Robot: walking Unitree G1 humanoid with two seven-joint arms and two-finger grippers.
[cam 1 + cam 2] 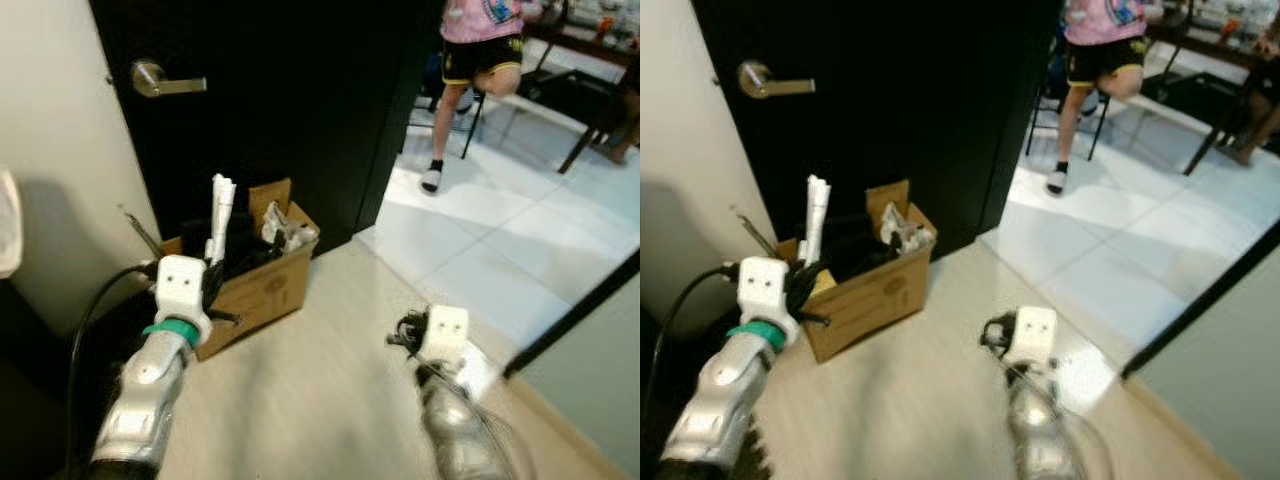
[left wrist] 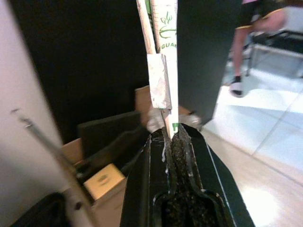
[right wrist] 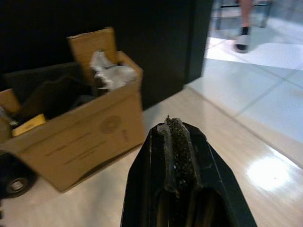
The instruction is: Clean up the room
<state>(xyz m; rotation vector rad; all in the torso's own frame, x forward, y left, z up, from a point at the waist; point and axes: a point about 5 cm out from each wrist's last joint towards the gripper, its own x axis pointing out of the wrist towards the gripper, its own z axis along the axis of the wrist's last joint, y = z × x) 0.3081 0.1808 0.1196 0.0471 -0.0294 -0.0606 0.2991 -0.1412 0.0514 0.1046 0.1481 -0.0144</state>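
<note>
Head views: left gripper (image 1: 215, 285) pinches a white paper wrapper (image 1: 220, 215) upright over the cardboard box (image 1: 255, 285); right gripper (image 1: 405, 335) hangs beside it above the floor; left wrist: fingers (image 2: 158, 156) clamp the wrapper, box just beyond; right wrist: fingers (image 3: 177, 137) pressed together, box ahead.

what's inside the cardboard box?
In the cardboard box: crumpled pale trash, dark flat pieces, a yellowish item. Anything beneath is hidden. The left end effector holds a white paper wrapper above it.
</note>
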